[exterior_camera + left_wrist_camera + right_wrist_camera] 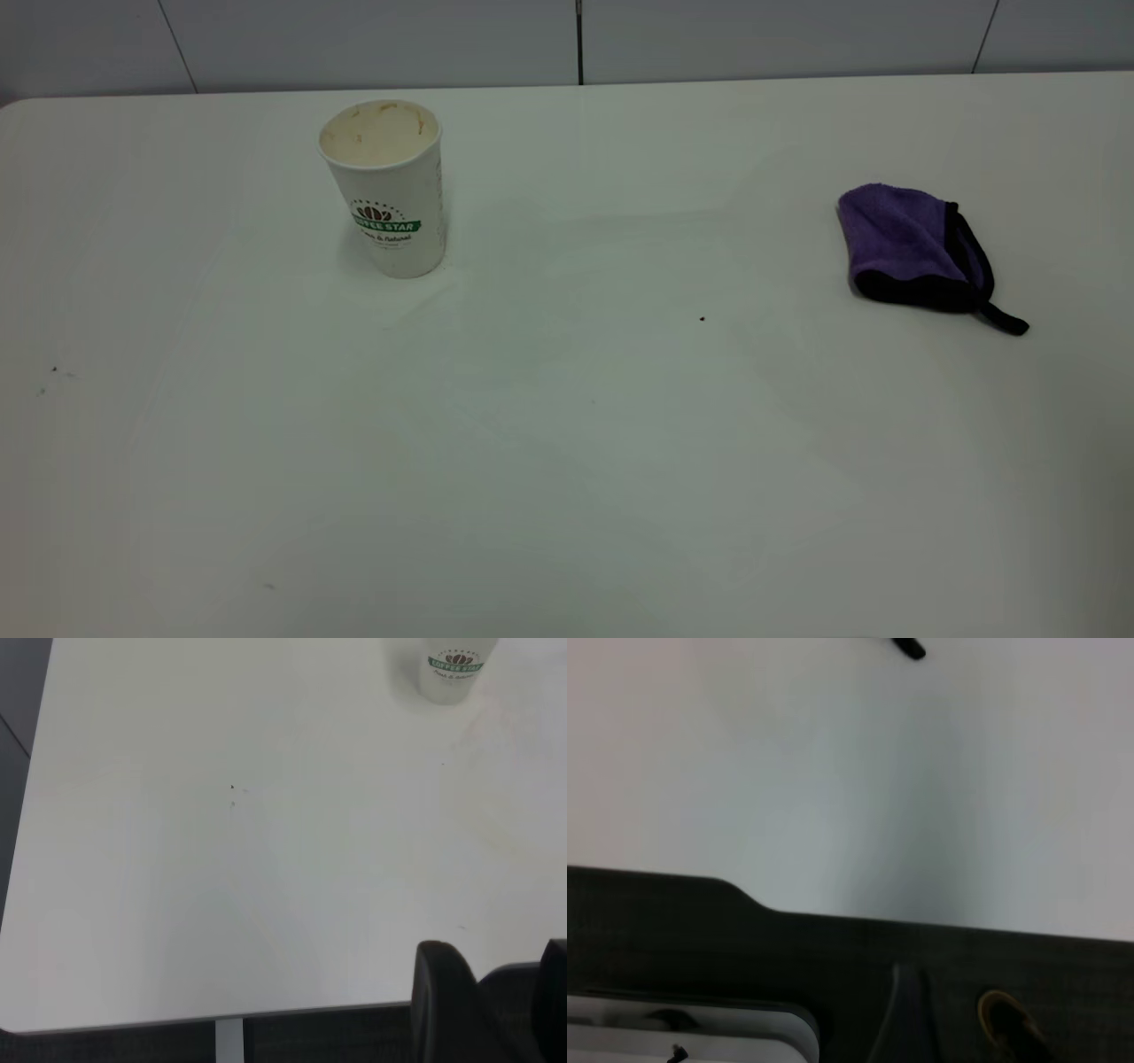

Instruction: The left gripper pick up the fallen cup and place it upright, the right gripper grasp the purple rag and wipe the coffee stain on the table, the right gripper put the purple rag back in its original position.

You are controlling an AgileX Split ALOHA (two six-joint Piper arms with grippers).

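The cup [386, 186] stands upright on the table [567, 443] at the back left, mouth up, with its green band facing the camera. Its lower part also shows in the left wrist view [454, 669]. The purple rag [917, 246] lies folded at the right, black tail toward the front. Only its tail tip [908, 647] shows in the right wrist view. No brown coffee stain shows on the table. My left gripper [496, 992] is open and empty, just off the table's near edge, far from the cup. My right gripper [909, 1010] is open, well above the table's height.
A tiny dark speck [702, 318] lies mid-table, and faint specks [53, 369] at the left. The table's edge [221, 1017] runs close to the left gripper. A white object [700, 1036] and a shoe-like shape [1007, 1023] lie below the table.
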